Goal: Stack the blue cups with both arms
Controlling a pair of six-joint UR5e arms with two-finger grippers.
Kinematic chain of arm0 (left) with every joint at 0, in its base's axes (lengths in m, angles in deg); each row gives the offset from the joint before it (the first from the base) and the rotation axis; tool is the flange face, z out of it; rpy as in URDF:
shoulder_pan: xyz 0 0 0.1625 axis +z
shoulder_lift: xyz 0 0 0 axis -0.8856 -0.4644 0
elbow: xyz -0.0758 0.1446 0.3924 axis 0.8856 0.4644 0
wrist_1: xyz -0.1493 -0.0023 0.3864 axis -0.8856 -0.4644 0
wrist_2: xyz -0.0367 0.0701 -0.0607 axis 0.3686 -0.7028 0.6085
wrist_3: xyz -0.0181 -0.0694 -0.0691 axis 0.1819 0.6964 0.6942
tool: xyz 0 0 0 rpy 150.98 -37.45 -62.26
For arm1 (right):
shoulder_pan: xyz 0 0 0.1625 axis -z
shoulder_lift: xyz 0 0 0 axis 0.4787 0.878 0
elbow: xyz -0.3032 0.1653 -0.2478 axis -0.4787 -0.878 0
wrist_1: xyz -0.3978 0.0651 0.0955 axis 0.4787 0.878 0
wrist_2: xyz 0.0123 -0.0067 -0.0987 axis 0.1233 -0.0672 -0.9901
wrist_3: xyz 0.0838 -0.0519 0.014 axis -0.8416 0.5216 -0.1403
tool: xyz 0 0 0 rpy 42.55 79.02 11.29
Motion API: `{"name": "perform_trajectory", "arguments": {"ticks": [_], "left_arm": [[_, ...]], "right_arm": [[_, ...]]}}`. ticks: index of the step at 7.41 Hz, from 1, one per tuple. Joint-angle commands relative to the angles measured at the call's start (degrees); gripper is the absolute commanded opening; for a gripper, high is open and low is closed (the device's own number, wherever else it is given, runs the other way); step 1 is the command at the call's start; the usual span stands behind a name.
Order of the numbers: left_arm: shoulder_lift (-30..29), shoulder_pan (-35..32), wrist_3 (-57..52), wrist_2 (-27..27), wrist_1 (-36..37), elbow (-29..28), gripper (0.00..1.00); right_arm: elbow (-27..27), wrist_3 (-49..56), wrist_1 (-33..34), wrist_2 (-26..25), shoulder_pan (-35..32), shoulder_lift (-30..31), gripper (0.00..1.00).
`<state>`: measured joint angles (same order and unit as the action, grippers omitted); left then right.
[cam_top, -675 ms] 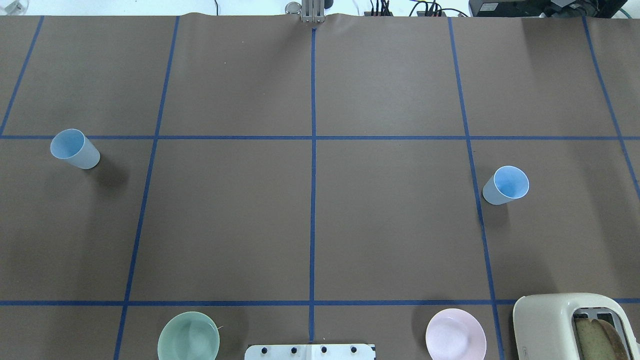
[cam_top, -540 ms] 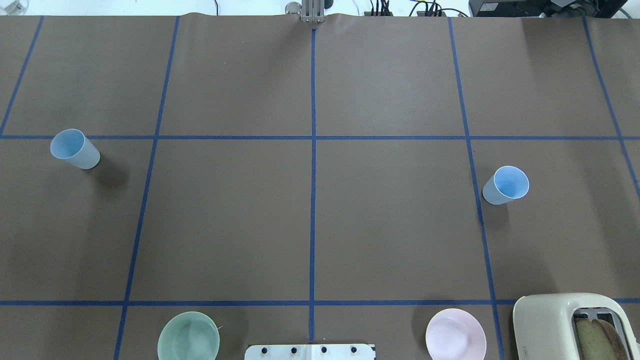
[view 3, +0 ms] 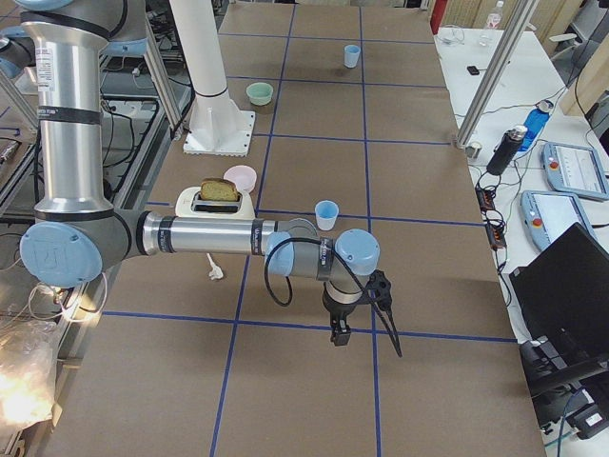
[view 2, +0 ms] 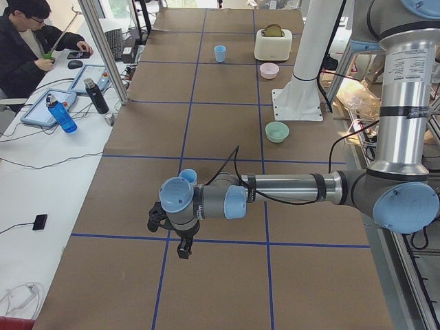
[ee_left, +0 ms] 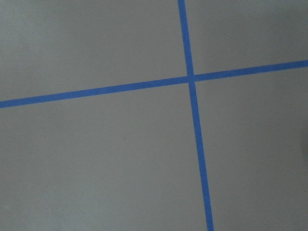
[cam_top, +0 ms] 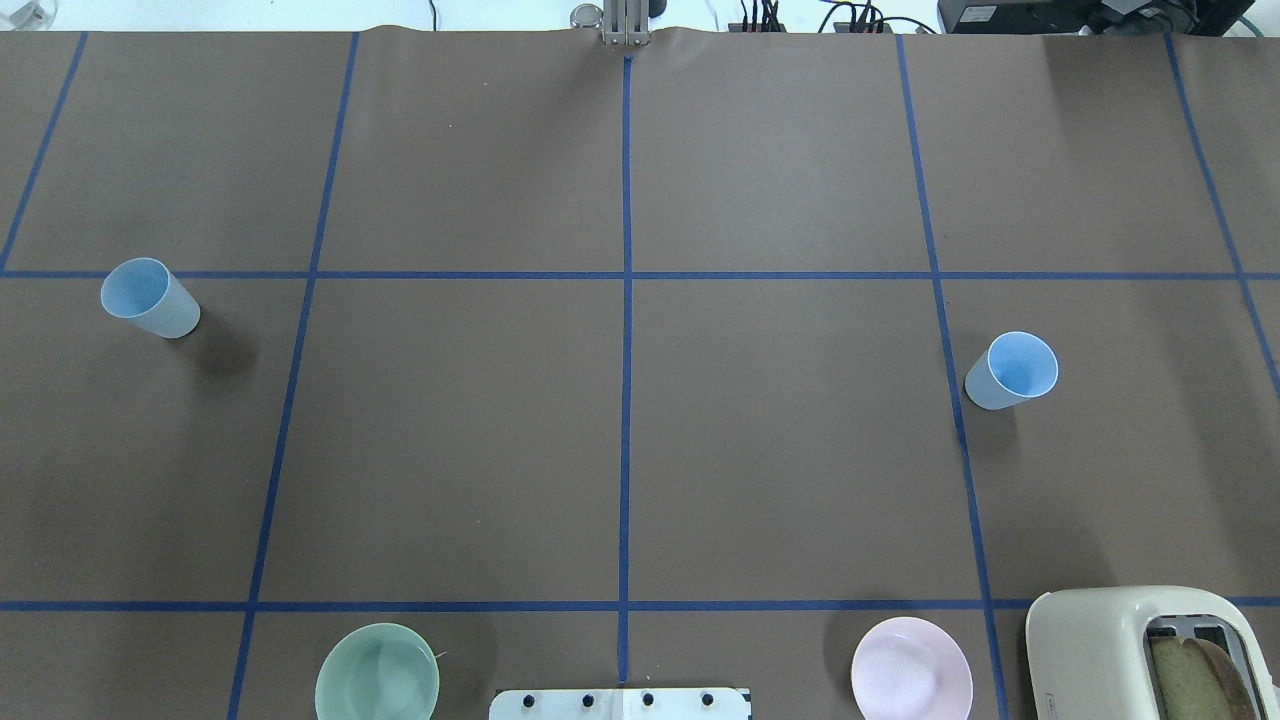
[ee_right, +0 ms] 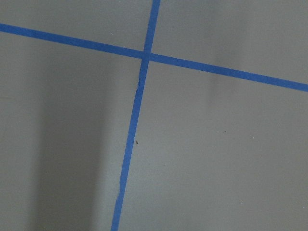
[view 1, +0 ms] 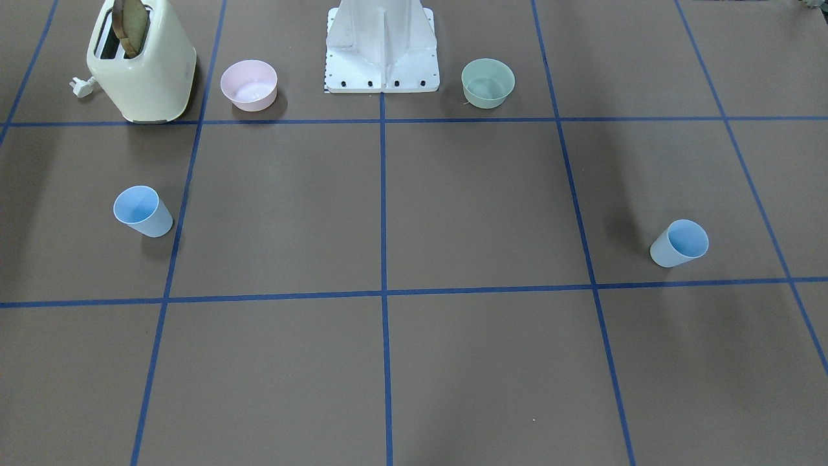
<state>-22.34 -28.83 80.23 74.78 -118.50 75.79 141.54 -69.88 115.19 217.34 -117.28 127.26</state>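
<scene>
Two light-blue cups stand upright on the brown table. One blue cup [cam_top: 150, 297] is at the overhead view's left, also in the front view [view 1: 679, 243] and partly behind the near arm in the left side view [view 2: 188, 177]. The other blue cup [cam_top: 1012, 370] is on the right, also in the front view [view 1: 143, 211] and the right side view [view 3: 326, 214]. My left gripper [view 2: 182, 249] shows only in the left side view, high above the table near its cup. My right gripper [view 3: 340, 335] shows only in the right side view. I cannot tell whether either is open or shut. Both wrist views show only table.
A cream toaster [cam_top: 1140, 650] with bread, a pink bowl [cam_top: 911, 668] and a green bowl [cam_top: 377, 672] stand along the robot's edge beside the white pedestal base [view 1: 381, 45]. An operator [view 2: 27, 41] sits at a side desk with bottles and tablets.
</scene>
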Motion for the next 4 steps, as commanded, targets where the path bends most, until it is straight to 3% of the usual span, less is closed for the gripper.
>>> {"name": "perform_trajectory", "arguments": {"ticks": [1, 3, 4], "left_arm": [[-1.9, -0.08, -0.04, 0.0, -0.07, 0.44, 0.99], [-3.14, -0.16, -0.04, 0.0, -2.94, 2.63, 0.99], [-4.63, 0.01, 0.04, -0.52, -8.71, 1.6, 0.99]], "right_arm": [[0.05, -0.44, -7.57, 0.02, 0.0, -0.28, 1.0], [1.54, -1.49, -13.8, -0.07, 0.0, -1.68, 1.0], [1.98, -4.19, -15.93, 0.02, 0.09, -2.12, 1.0]]}}
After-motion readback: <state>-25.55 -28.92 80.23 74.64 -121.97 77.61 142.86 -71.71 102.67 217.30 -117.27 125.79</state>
